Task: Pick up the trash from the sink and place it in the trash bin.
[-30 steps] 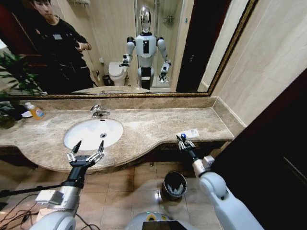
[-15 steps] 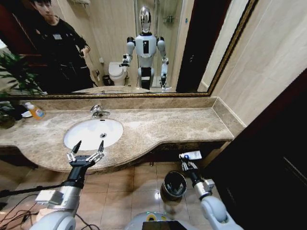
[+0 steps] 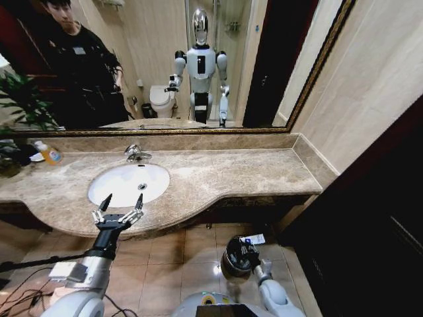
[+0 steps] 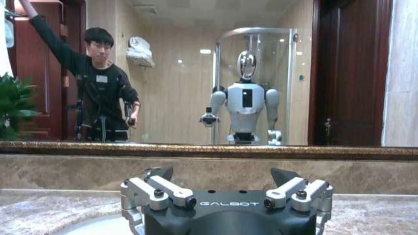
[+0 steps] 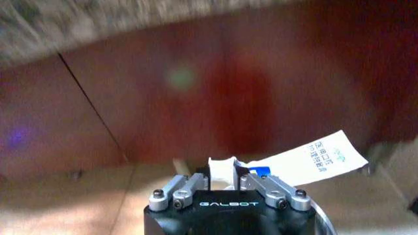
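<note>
My right gripper (image 3: 246,244) hangs low beside the counter front, just above the trash bin (image 3: 236,259), a small dark round bucket on the tiled floor. It is shut on a piece of trash, a white tube with a blue cap (image 3: 254,239). In the right wrist view the tube (image 5: 312,159) sticks out sideways from the shut right gripper (image 5: 223,175). My left gripper (image 3: 119,207) hovers open at the front rim of the sink (image 3: 129,183), a white oval basin. In the left wrist view the left gripper (image 4: 222,174) holds nothing.
A chrome tap (image 3: 136,153) stands behind the basin. A bottle of orange liquid (image 3: 48,154) and a plant (image 3: 20,112) sit at the counter's far left. A large mirror (image 3: 198,59) backs the marble counter (image 3: 244,173). A dark door panel is on the right.
My right arm has dropped from the counter's front edge down to the bin, carrying the tube. The left arm has not moved.
</note>
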You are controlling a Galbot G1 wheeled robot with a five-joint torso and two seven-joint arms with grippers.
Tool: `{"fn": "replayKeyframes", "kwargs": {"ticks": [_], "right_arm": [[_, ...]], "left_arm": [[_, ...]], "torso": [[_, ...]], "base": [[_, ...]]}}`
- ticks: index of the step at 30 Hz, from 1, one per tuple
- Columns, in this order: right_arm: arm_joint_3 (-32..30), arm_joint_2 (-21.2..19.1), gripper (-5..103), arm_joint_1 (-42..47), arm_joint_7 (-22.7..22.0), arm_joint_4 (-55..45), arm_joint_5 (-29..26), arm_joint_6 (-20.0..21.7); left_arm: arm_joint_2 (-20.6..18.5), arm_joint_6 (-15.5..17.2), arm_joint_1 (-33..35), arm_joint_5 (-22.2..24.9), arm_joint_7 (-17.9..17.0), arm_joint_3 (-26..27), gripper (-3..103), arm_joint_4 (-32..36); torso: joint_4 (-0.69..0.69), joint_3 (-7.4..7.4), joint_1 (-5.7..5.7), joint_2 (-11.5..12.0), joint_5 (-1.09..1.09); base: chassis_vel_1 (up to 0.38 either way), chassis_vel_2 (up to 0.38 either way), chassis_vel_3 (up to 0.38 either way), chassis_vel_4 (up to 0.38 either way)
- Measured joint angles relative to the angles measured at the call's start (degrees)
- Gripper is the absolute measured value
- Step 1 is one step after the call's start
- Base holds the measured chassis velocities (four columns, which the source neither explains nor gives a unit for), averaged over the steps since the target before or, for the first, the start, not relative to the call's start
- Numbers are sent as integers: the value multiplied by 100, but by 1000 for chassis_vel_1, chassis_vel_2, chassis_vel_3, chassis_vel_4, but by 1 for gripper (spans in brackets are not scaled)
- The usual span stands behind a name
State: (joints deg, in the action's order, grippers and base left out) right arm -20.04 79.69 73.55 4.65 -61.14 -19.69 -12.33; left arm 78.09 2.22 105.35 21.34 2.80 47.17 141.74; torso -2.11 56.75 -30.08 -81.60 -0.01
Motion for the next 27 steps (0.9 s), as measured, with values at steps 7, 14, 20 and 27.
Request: {"fn": "replayKeyframes", "kwargs": {"ticks": [7, 14, 20, 27], "right_arm": [[-3, 239, 20, -387, 90, 701, 5, 4], [-14, 368, 29, -497, -47, 807, 99, 55], [-24, 370, 50, -462, -184, 835, 185, -47], [-34, 336, 79, -391, -251, 834, 183, -169]], "left_arm": [[0, 0, 0, 0, 0, 0, 100, 0], [0, 0, 0, 0, 0, 0, 100, 0], [0, -1, 0, 0, 0, 0, 100, 0], [0, 0, 0, 0, 0, 0, 100, 0]], "torso": [[0, 0, 0, 0, -1], [0, 0, 0, 0, 0], [0, 0, 0, 0, 0], [0, 0, 0, 0, 0]], "base": [[0, 0, 0, 0], [0, 0, 0, 0], [0, 0, 0, 0], [0, 0, 0, 0]]}}
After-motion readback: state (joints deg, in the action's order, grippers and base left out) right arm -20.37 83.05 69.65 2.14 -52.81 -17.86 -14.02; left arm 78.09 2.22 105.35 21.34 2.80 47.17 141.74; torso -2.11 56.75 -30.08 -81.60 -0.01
